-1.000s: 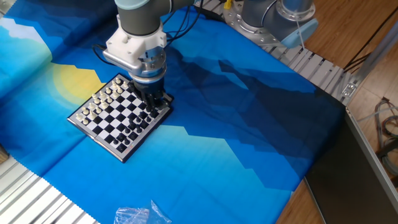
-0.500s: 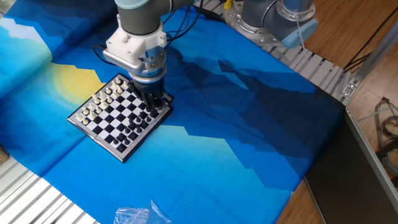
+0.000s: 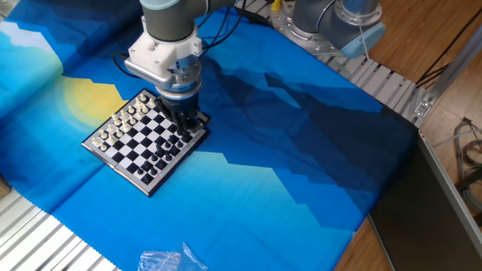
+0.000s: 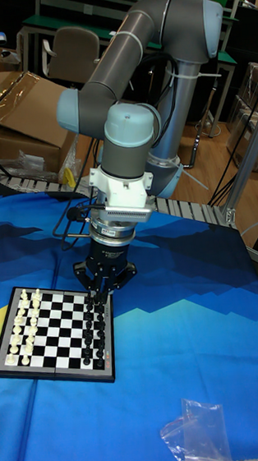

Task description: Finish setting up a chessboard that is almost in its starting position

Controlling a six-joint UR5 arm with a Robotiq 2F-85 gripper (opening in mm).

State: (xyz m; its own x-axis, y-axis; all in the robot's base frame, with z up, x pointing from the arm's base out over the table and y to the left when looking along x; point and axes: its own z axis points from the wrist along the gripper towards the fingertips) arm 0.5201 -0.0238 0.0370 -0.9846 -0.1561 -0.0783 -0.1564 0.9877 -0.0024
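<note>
— Blue cloth (image 3: 263, 173) covers the table; what are the jaws doing?
— Low among the black pieces (image 4: 94, 332), the gripper (image 4: 101, 298) hides whether anything is pinched; its opening can't be told.
— And the chessboard (image 3: 143, 140)?
— Flat on the cloth, beneath the arm (image 4: 144, 56).
— Risk?
— Probably the fingers knocking over close neighbouring pieces.
</note>
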